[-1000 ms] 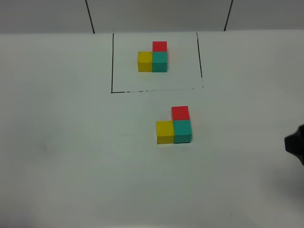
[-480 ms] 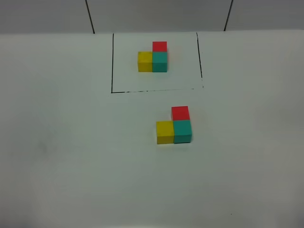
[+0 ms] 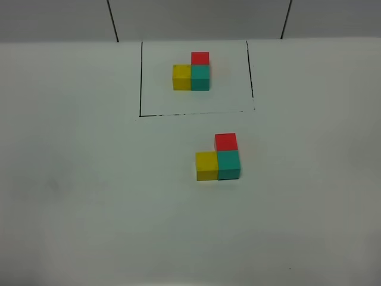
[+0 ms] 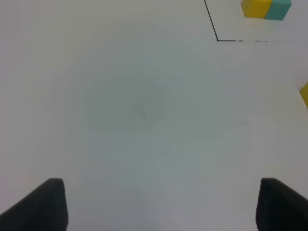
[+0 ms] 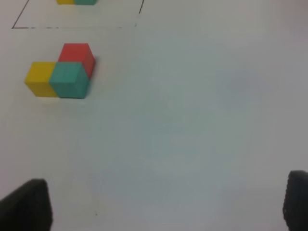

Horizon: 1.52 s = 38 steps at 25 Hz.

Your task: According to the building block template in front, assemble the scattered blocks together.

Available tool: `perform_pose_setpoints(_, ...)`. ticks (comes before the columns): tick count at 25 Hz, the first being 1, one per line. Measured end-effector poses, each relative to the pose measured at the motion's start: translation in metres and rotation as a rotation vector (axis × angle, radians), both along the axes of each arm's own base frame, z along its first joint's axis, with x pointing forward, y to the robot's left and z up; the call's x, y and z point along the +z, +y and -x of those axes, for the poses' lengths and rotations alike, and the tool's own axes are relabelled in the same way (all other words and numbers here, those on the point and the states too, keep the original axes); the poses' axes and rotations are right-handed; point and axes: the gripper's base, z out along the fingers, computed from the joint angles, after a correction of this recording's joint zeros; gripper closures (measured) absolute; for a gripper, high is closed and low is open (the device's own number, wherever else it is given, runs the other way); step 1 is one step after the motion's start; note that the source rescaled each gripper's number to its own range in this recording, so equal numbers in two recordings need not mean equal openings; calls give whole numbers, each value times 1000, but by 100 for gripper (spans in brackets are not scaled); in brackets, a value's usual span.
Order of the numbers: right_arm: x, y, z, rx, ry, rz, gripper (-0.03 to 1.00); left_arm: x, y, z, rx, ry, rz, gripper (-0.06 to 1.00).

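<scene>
Even, diffuse light from overhead; no glare is seen on the white table [image 3: 89, 196]. Only thin, soft shadows are cast at the base of the near blocks [image 3: 218, 157]. The high view is fairly sharp. Both wrist views are softer, with the dark fingertips [image 4: 38, 204] blurred.

Table: a broad white table [image 3: 89, 226] fills nearly the whole exterior high view, its surface matte and evenly lit.
Far edge: the tabletop ends in a straight line running across, just under the wall.
Wall: a pale grey wall [image 3: 196, 18] stands behind the table as a narrow band.
Seams: two thin dark seams cut the wall, the left seam [image 3: 113, 21] and the right seam [image 3: 286, 19], each leaning slightly.
Speck: a tiny dark speck [image 3: 290, 268] lies on the table near its front edge, towards the right.
</scene>
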Motion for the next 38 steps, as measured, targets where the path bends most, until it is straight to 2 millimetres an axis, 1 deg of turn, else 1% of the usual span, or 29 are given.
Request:
perform_pose_setpoints(4,0,0,0,0,-2,0,11,0,0,0,0,0,0,6)
perform_pose_setpoints(10,0,0,0,0,-3,0,26,0,0,0,1,0,1,6)
perform_pose_setpoints(13,0,0,4,0,-26,-2,29,0,0,0,1,0,1,6)
perform_pose_setpoints(17,0,-1,11,-3,-69,-3,30,0,0,0,1,0,1,6)
perform_pose_setpoints(26,0,-2,10,-84,-70,-4,30,0,0,0,1,0,1,6)
perform_pose_setpoints(38,0,-2,10,-121,-69,-10,30,0,0,0,1,0,1,6)
